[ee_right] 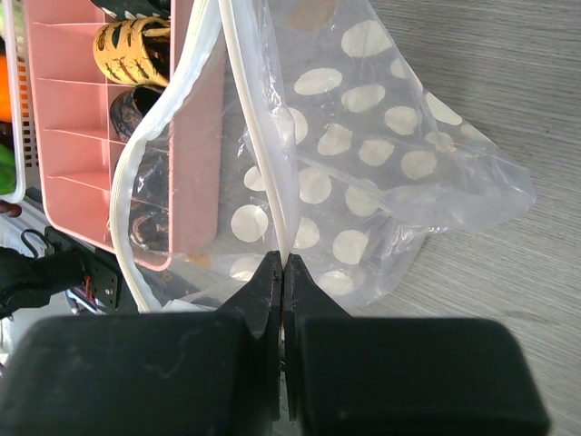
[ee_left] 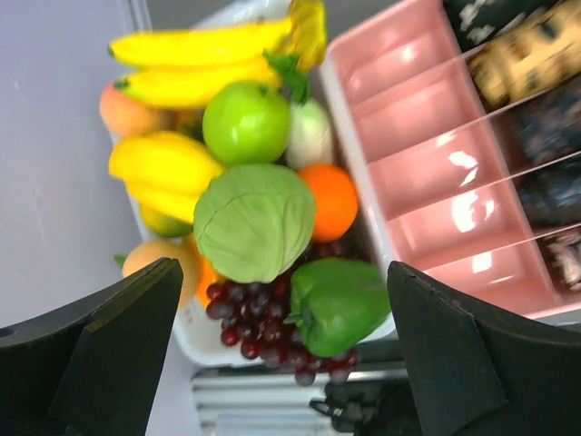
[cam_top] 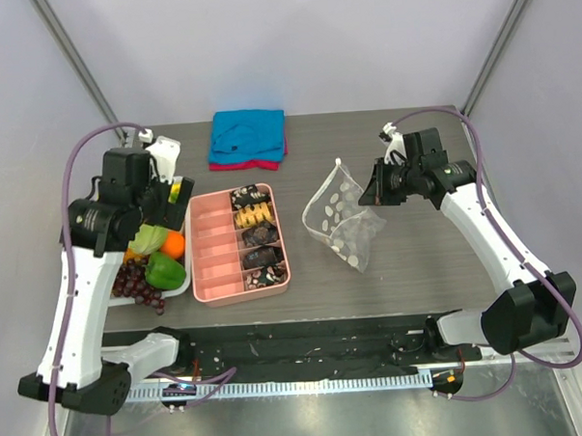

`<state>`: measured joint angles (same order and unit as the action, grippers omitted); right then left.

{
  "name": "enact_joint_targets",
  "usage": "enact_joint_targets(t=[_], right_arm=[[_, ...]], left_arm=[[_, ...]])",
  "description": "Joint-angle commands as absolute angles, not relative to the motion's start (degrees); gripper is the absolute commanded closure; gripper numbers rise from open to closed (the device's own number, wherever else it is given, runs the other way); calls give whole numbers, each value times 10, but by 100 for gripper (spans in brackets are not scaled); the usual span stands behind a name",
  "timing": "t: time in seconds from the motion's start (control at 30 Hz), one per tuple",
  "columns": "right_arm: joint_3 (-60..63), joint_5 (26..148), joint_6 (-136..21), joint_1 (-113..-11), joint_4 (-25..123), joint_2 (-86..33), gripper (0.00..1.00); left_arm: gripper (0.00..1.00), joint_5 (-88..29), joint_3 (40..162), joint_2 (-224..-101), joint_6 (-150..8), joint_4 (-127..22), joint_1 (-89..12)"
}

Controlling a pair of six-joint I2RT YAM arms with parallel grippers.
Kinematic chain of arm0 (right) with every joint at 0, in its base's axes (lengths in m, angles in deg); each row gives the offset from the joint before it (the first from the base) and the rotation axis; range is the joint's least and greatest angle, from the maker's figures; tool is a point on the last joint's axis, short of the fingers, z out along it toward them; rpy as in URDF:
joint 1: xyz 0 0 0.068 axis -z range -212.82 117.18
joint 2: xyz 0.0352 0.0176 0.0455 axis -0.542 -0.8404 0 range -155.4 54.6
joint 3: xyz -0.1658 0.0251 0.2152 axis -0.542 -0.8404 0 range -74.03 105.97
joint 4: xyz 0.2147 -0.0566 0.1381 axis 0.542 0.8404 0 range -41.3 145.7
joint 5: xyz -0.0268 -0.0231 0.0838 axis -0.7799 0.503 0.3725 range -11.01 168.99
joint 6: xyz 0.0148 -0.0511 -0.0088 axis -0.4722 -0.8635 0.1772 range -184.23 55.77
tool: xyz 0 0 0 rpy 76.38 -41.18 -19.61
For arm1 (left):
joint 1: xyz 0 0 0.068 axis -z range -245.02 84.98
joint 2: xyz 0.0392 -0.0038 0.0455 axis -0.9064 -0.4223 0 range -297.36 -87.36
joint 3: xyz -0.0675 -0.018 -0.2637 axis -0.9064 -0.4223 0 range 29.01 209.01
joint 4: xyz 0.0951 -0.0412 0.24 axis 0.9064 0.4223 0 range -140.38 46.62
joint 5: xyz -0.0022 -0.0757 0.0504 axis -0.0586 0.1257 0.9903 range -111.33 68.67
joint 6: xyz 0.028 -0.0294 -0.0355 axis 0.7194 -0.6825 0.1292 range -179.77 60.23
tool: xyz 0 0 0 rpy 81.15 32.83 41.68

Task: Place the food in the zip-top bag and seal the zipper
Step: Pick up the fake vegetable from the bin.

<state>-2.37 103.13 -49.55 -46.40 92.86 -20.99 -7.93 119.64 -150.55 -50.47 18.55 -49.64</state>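
The zip-top bag (cam_top: 344, 220) sits partly lifted on the table just right of the pink box (cam_top: 213, 255), mouth open. Its thin, light, slippery film looks likely to sag, so the stiffer zipper (ee_right: 257, 118) is the place to hold; the right gripper (ee_right: 283, 272) is clenched on one lip there. The left gripper (ee_left: 283, 291) hovers spread and empty over the fruit tray (ee_left: 195, 343). The box's dark rolled-up cloths are hard to identify

Grey wood-grain surface (cam_top: 419, 270) in even light, pale walls (cam_top: 312, 43) behind it, metal frame posts (cam_top: 71, 49) at its far corners.
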Motion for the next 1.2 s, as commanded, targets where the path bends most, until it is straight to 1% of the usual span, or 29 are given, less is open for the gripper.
enact_joint_targets(t=[0.0,0.13,0.27,0.5,0.77,1.03,1.17], right_arm=[[-13,1039,-506,-471,907,-209,99],[-16,1049,-514,-471,908,-205,99],[-18,1057,-516,-471,909,-202,99],[-24,1071,-522,-471,907,-204,99],[-23,1080,-522,-471,905,-210,99],[-19,1082,-522,-471,903,-219,99],[-20,1081,-521,-471,904,-219,99]], left_arm=[[0,-9,1182,-1543,-471,241,-510],[0,13,1165,-1576,-457,230,-528],[0,-2,1165,-1611,-446,216,-581],[0,-18,1130,-1637,-411,195,-590],[0,-81,1109,-1664,-407,190,-633],[0,-81,1060,-1661,-389,141,-635],[0,-74,1056,-1657,-382,132,-635]])
